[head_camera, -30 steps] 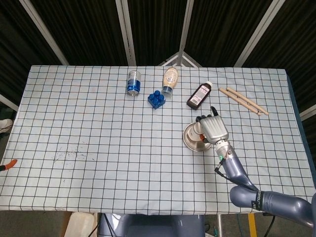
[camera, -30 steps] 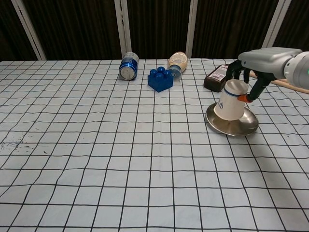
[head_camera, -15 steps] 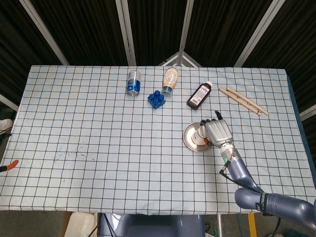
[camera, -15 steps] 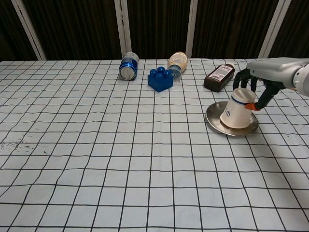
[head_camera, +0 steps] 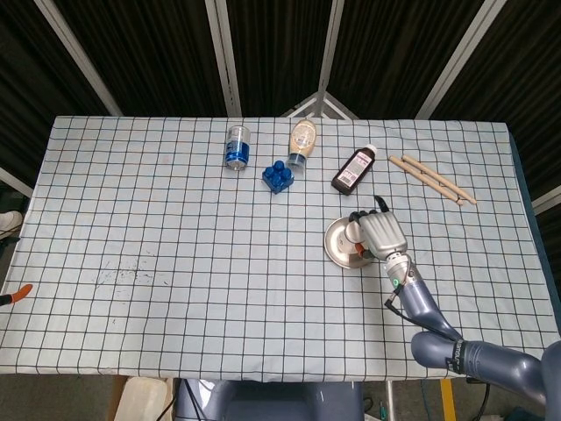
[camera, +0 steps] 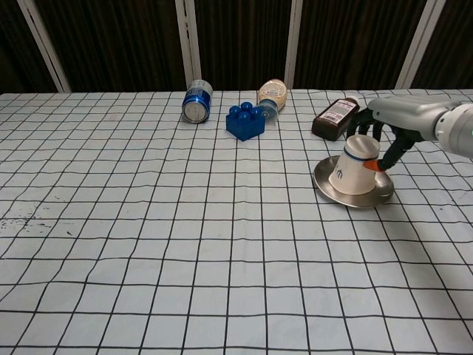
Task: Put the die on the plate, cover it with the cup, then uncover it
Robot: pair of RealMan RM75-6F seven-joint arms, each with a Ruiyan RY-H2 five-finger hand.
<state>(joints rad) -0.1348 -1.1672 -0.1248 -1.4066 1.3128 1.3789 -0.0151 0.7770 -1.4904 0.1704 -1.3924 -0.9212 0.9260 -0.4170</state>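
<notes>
1. Compared with half a second earlier, the cup has moved a little left on the plate and stands closer to upright, though it is tilted even now.
2. Its mouth faces down onto the plate and its closed end points up and to the right in the chest view.
3. The right hand comes in from the right, with its fingers curled over the closed end of the cup, holding it.
4. From the head view, the right hand covers most of the cup, and the plate shows to its left.
5. The die cannot be seen in either view.
6. The left hand is out of sight but for a fingertip at the left edge of the head view.
7. A brown bottle lies on its side just beyond the plate, near the hand.
8. Farther left along the far side of the table lie a blue brick, a blue can and a pale squeeze bottle.
9. Two wooden sticks lie at the far right, seen from the head view.
10. A checked cloth covers the table.
</notes>
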